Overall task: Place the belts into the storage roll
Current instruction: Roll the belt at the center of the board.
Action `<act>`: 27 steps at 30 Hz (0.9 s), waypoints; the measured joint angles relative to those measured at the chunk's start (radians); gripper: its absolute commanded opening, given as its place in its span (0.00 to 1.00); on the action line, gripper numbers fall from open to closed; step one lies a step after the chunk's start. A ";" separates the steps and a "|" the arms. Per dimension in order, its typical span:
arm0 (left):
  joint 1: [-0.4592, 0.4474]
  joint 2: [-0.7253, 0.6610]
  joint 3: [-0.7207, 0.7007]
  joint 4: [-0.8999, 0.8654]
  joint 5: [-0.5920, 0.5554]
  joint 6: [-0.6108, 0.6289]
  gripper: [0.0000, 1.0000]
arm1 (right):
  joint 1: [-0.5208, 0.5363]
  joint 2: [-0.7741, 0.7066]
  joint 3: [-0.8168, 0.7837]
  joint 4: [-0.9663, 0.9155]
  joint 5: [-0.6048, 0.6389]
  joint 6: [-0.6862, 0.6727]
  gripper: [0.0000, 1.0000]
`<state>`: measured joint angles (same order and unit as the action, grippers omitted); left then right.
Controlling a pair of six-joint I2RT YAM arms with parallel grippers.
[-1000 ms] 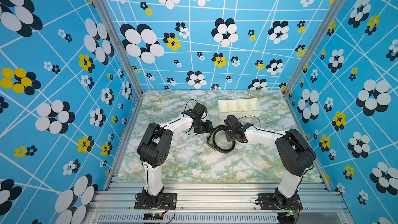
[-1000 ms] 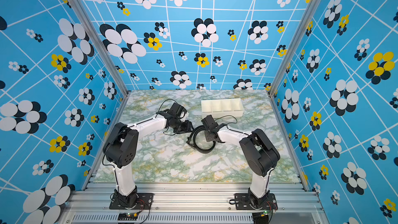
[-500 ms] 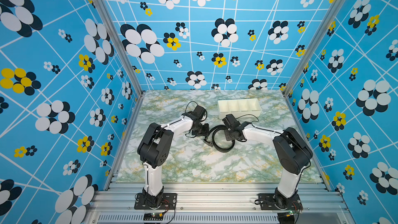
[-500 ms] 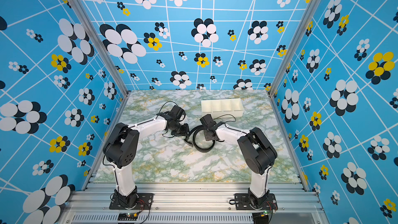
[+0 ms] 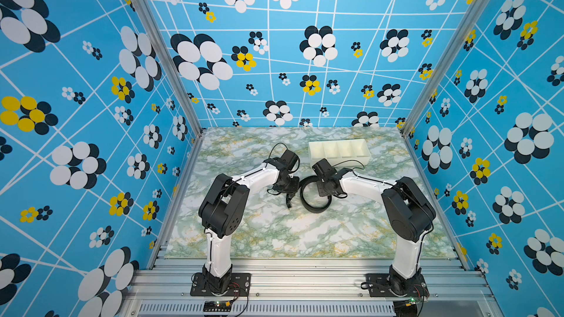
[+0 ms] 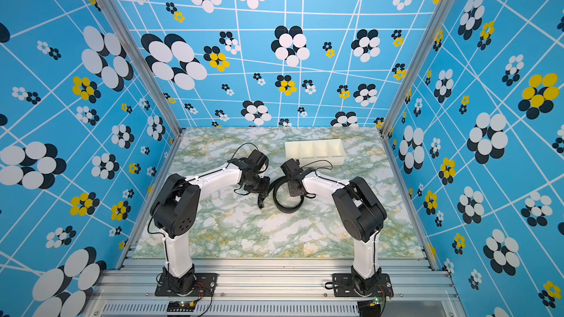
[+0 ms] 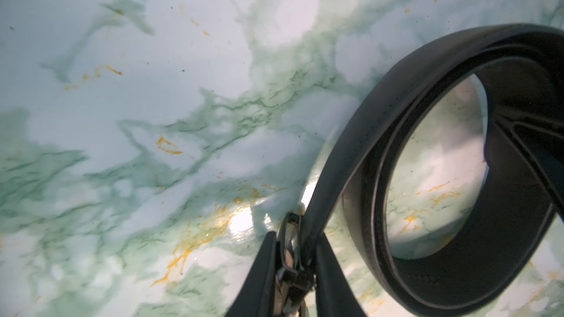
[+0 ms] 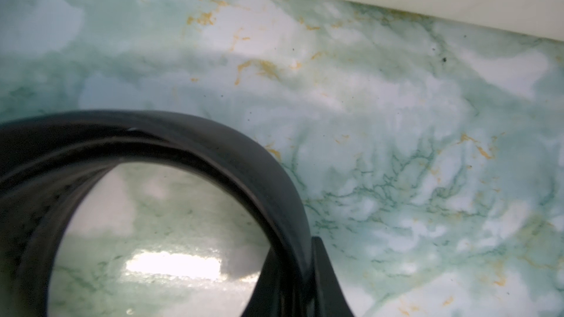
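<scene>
- At mid-desk (image 5: 274, 233), the belt (image 5: 316, 209) stands on edge in a loose coil. All of it is outside the tray (image 5: 341, 161), which sits at 1 o'clock from it.
- Your left claw (image 7: 296, 248) is pinched narrow on the buckle (image 7: 287, 254) end, just off the coil's 9 o'clock. Your right claw (image 8: 293, 257) is clamped across the coil wall near 2 o'clock, one finger inside and one outside.
- If you let the claws drift apart on the lift, the strap will likely unwind into a long tail.
- You cannot tell whether the right claw traps every turn, so a free inner turn could spring out.
- The coil looks wider than one compartment. Press it in as it is and it may ride up on a partition or shove the light tray.
- The wrists are near each other, so a careless turn toward 1 o'clock could knock them together or snag a cable.
- Room: the desk is bare toward 6 o'clock, with a short clear strip between coil and tray. Beyond the tray, the back wall at 12 and the side wall at 3 hem you in.
</scene>
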<state>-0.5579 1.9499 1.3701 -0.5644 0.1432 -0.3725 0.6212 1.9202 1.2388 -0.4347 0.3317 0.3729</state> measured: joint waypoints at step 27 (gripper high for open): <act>0.007 -0.023 -0.053 0.056 -0.013 0.022 0.00 | -0.042 0.035 0.025 -0.035 -0.011 0.130 0.30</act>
<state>-0.5507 1.9270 1.3167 -0.5087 0.1303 -0.3508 0.5789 1.9556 1.2636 -0.4698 0.3202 0.5026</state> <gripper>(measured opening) 0.220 0.286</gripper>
